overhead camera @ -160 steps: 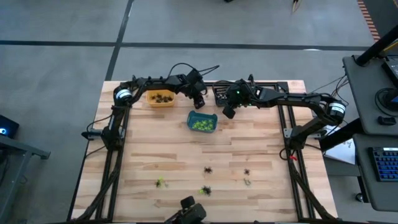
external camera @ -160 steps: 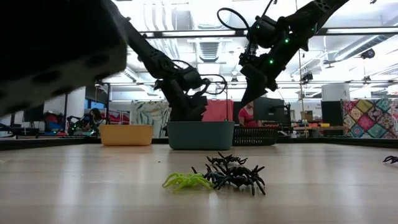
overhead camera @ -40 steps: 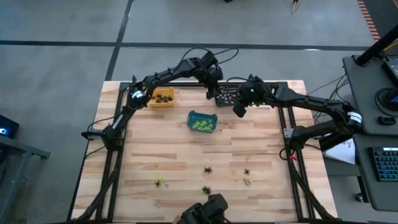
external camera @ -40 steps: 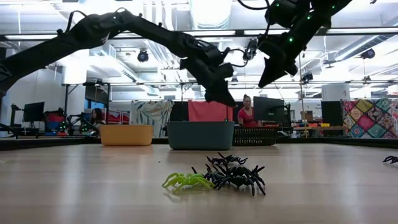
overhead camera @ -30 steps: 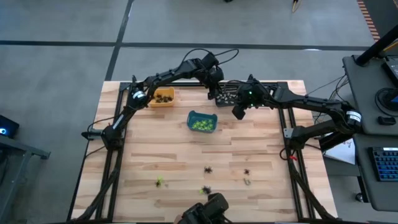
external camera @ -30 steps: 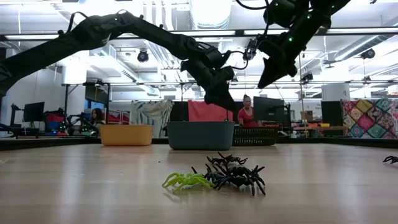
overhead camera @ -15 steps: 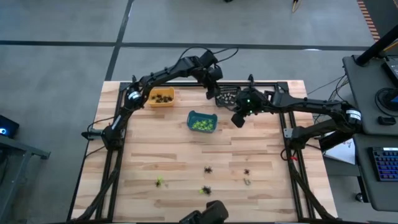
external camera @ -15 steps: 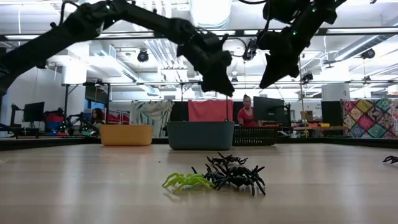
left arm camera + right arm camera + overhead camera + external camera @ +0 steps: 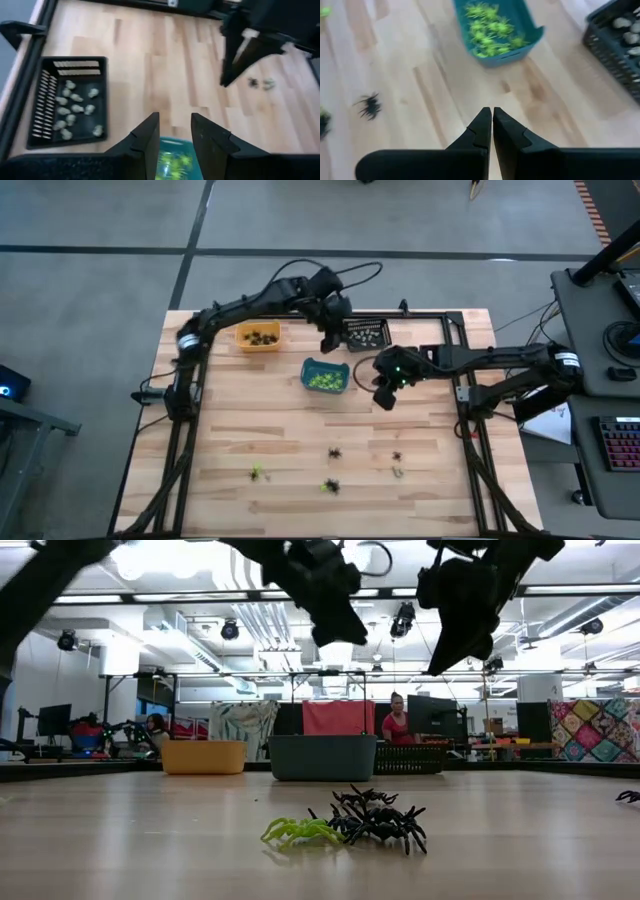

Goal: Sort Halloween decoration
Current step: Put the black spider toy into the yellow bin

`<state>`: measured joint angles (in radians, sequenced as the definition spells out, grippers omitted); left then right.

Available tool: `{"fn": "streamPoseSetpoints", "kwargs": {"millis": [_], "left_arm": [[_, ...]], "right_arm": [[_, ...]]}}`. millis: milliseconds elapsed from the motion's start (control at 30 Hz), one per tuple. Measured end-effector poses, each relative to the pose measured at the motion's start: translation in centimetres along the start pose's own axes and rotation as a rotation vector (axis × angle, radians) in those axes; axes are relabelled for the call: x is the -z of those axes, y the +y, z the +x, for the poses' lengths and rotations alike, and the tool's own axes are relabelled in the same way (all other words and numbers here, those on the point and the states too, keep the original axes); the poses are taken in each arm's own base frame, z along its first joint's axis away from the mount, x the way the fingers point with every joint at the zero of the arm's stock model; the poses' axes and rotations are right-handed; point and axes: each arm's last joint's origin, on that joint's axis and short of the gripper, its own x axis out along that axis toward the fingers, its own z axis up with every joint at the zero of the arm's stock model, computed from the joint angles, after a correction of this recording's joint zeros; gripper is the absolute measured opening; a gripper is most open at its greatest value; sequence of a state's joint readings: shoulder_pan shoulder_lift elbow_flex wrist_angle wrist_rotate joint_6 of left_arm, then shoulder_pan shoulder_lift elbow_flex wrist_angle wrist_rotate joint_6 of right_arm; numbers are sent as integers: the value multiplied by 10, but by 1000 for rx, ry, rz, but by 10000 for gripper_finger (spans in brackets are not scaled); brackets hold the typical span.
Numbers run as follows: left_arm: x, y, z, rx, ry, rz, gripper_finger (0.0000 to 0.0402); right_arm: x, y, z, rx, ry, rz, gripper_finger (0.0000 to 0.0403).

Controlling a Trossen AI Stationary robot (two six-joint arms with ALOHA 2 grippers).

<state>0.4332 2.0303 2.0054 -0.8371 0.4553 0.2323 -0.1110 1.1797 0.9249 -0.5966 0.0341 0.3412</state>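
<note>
While both arms hang above the far half of the wooden table (image 9: 300,430), neither pincer holds anything. The left gripper (image 9: 328,340) is poised between the orange bin (image 9: 258,336) and the black bin (image 9: 366,333), just beyond the teal bin (image 9: 325,375); in the left wrist view its fingers (image 9: 148,134) stand apart with a clear gap and nothing between them. The right gripper (image 9: 384,396) hangs just beside the teal bin, on the side away from the orange bin, with its fingers (image 9: 481,125) pressed together and empty.

The table is pale butcher-block planking with a black metal frame (image 9: 465,400) along its edges. Dark spiders (image 9: 262,336) lie in the orange bin, lime green spiders (image 9: 322,381) in the teal bin, and pale grey-white pieces (image 9: 75,109) in the black bin. Well away from both pincers, toward the near edge, the unsorted decorations lie loose: a green spider (image 9: 258,473), a black spider (image 9: 334,452), a mixed green and black cluster (image 9: 329,486), another black spider (image 9: 397,456) and a pale piece (image 9: 398,473).

Around the table lies grey concrete floor (image 9: 100,280). The low view shows a workshop hall with ceiling lights, a red panel (image 9: 336,717), monitors (image 9: 436,715), and a seated person (image 9: 397,720) behind the bins.
</note>
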Motion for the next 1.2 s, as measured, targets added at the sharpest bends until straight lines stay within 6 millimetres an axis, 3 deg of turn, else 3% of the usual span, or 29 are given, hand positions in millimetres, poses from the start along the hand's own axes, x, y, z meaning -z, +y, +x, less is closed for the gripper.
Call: {"fn": "streamPoseSetpoints", "kwargs": {"millis": [300,533,733,933,1200], "left_arm": [[43,-75,-24,-136,-201,55,94],[85,-113,-40,-149,-398,88,94],[115,-121,-51,-134,-465,76,94],[130,-122,-50,-120,-470,25,94],[138,-121,-44,-111,-444,-49,94]], "right_arm": [[13,29,-2,-71,29,-13,9],[34,53,-1,-166,116,45,9],[62,75,-1,-254,229,-4,9],[85,93,-1,-269,282,-67,9],[111,121,23,-192,404,-78,49]]}}
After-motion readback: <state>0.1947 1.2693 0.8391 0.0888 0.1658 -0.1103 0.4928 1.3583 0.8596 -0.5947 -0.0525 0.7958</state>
